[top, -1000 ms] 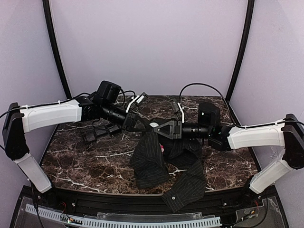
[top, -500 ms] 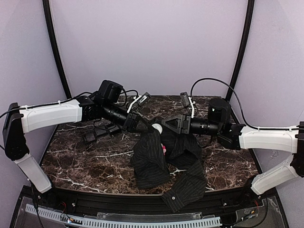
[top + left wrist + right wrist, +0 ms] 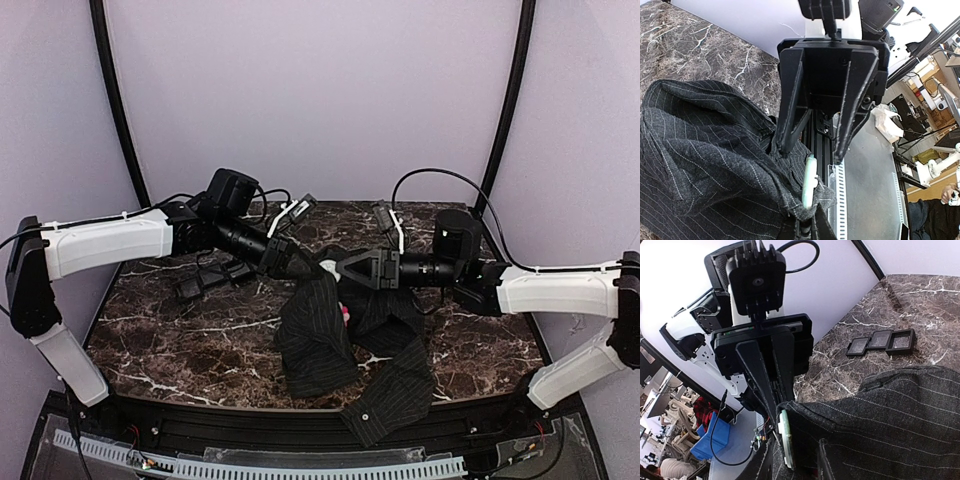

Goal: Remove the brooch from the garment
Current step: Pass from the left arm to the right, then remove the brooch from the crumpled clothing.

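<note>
The garment (image 3: 315,340) is a dark pinstriped shirt, one fold lifted off the table. My left gripper (image 3: 300,266) is shut on that fold, its closed fingertips (image 3: 777,402) pinching the cloth edge. The brooch (image 3: 810,180) shows edge-on as a pale round disc with a thin pin, fixed to the raised fold (image 3: 786,440). My right gripper (image 3: 338,268) faces the left one, open, with one finger (image 3: 786,147) on each side of the fold and the disc in line between the tips. A small pink spot (image 3: 344,314) sits lower among the folds; I cannot tell what it is.
Three small black square trays (image 3: 215,278) lie in a row at the left of the dark marble table (image 3: 160,340), also seen in the right wrist view (image 3: 882,342). The rest of the shirt lies mostly on the table, with a sleeve end over the front edge (image 3: 390,410).
My right gripper opened, drew back a little to the right, then came forward again to the fold. My left gripper kept its hold and did not move.
</note>
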You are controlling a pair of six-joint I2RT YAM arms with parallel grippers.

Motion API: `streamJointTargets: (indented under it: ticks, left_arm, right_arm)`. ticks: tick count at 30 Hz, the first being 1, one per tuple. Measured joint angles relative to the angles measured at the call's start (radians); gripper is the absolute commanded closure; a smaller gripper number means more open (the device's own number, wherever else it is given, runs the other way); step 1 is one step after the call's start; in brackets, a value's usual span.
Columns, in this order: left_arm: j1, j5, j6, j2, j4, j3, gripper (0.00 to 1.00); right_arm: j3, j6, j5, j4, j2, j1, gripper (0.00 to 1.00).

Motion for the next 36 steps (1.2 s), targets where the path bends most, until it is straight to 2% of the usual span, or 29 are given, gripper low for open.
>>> streamJointTargets:
  ticks: [4, 9, 11, 13, 14, 15, 16, 18, 21, 27, 31, 33, 35, 36]
  left_arm:
    - [0.000, 0.000, 0.000, 0.000, 0.000, 0.000, 0.99]
    - [0.000, -0.005, 0.000, 0.000, -0.006, 0.000, 0.99]
    - [0.001, -0.005, -0.003, 0.000, -0.007, 0.000, 0.98]
    - [0.002, -0.004, -0.006, 0.000, -0.009, 0.000, 0.78]
    - [0.002, -0.006, -0.009, 0.000, -0.010, 0.000, 0.62]
    - [0.002, -0.006, -0.009, 0.001, -0.011, 0.002, 0.54]
    - [0.002, -0.006, 0.001, 0.002, -0.011, 0.004, 0.42]
    - [0.000, -0.009, 0.006, 0.005, -0.019, 0.012, 0.32]
    - [0.000, -0.023, 0.019, 0.010, -0.034, 0.025, 0.22]
    - [-0.006, -0.076, 0.049, 0.018, -0.077, 0.039, 0.19]
    - [-0.022, -0.117, 0.076, 0.035, -0.116, 0.056, 0.21]
    - [-0.031, -0.135, 0.087, 0.042, -0.132, 0.060, 0.25]
    - [-0.040, -0.150, 0.098, 0.050, -0.148, 0.065, 0.34]
    - [-0.042, -0.156, 0.098, 0.052, -0.155, 0.067, 0.42]
  right_arm:
    - [0.000, 0.003, -0.019, 0.007, 0.031, 0.000, 0.77]
    - [0.003, 0.008, -0.042, 0.029, 0.048, 0.000, 1.00]
    - [0.004, 0.003, -0.051, 0.037, 0.048, 0.001, 1.00]
    - [0.005, -0.003, -0.053, 0.040, 0.049, 0.001, 1.00]
    - [0.004, -0.004, -0.053, 0.040, 0.049, 0.001, 1.00]
    - [0.004, -0.003, -0.050, 0.040, 0.048, 0.002, 1.00]
    - [0.004, -0.002, -0.046, 0.039, 0.048, 0.002, 1.00]
    - [0.003, -0.002, -0.026, 0.035, 0.048, 0.001, 1.00]
    - [-0.001, -0.001, 0.000, 0.033, 0.045, 0.001, 1.00]
    - [-0.012, -0.001, 0.051, 0.028, 0.016, 0.001, 1.00]
    - [-0.019, 0.001, 0.073, 0.029, 0.008, 0.001, 1.00]
    - [-0.021, 0.003, 0.080, 0.029, 0.007, 0.001, 1.00]
    - [-0.025, 0.003, 0.087, 0.029, 0.007, 0.001, 1.00]
    - [-0.026, 0.003, 0.089, 0.029, 0.007, 0.001, 1.00]
